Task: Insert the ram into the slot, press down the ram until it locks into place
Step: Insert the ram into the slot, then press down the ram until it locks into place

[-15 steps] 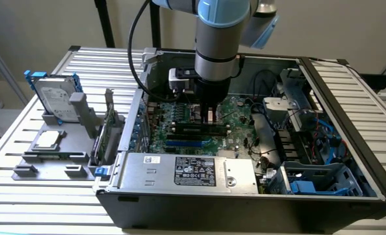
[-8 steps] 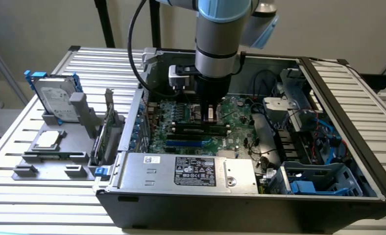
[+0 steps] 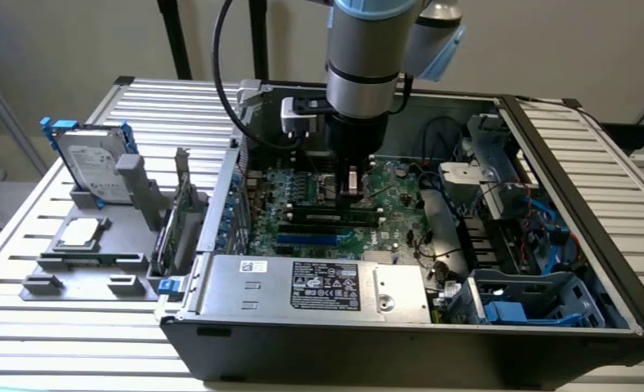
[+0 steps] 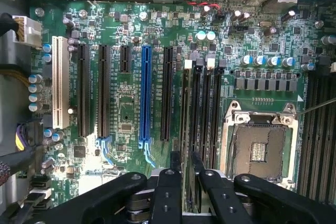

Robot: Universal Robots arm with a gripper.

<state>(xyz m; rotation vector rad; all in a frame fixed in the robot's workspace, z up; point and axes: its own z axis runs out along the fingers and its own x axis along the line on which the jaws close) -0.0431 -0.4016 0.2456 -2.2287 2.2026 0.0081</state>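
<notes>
The ram stands on edge between my fingers and reads as a thin green line along the slot. The same ram lies lengthwise in the row of black sockets on the motherboard. My gripper is shut on the ram's upper edge near its middle. Straight down from the arm, the gripper reaches into the open case. The slot sits under the ram, with a white latch at its far end. Alike parallel black slots lie beside it. How deep the ram sits cannot be told.
A blue slot and black card slots lie to one side of the ram, the open CPU socket to the other. A power supply fills the case front. Cables crowd the exterior view's right. A hard drive stands outside the case.
</notes>
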